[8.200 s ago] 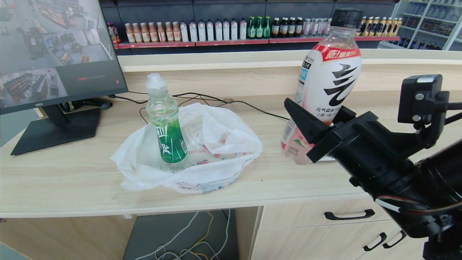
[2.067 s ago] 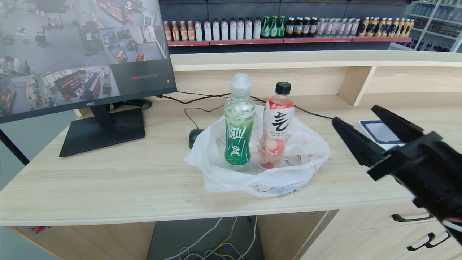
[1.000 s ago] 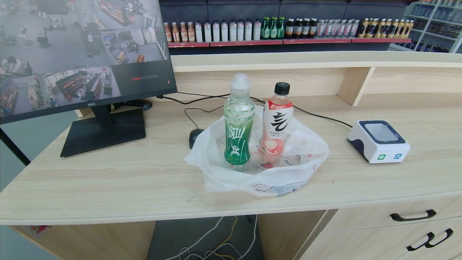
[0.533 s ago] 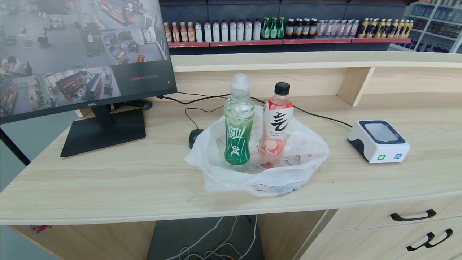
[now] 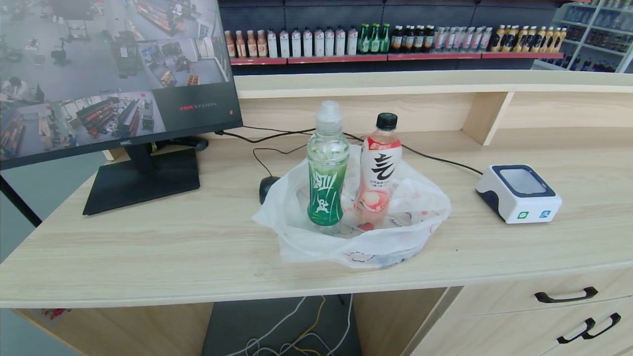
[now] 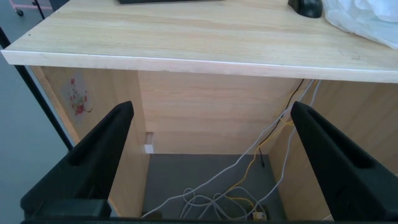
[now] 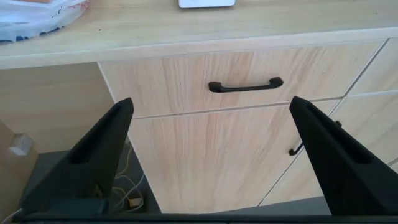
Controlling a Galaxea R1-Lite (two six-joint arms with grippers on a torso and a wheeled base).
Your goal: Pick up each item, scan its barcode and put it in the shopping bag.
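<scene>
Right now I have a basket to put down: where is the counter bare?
Bare counter lies between the monitor stand, the front edge and the shopping bag; a narrower strip separates bag and scanner. Crowded behind the bag: mouse, cables.

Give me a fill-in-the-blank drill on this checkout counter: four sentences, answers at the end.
1. The pink bottle in the shopping bag has a ____ cap.
2. The green bottle stands in that bag on the pink bottle's ____ side, by the robot's sides.
3. The barcode scanner sits on the counter to the robot's ____ of the bag.
4. The left gripper and the right gripper both have their jaws ____.
Answers: black; left; right; open.
</scene>
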